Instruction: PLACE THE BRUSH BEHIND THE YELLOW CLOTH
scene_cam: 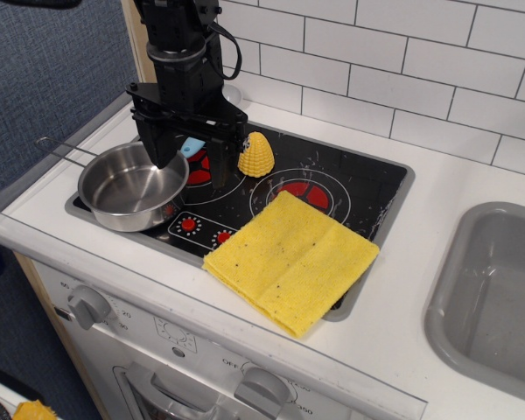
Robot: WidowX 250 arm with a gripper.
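Observation:
The light-blue brush (192,146) shows as a small piece between my gripper's fingers, over the back left burner just right of the steel pot (131,185). My gripper (192,150) hangs straight down over it with its two black fingers (164,144) apart, one on each side of the brush; most of the brush is hidden by them. The brush rests on the stove and is not lifted. The yellow cloth (290,260) lies flat on the front right of the stovetop, overhanging its front edge.
A yellow corn cob (255,155) stands right of the gripper. The black stovetop (359,188) has bare burners behind the cloth. A grey sink (499,289) is at the right. A white tiled wall runs along the back.

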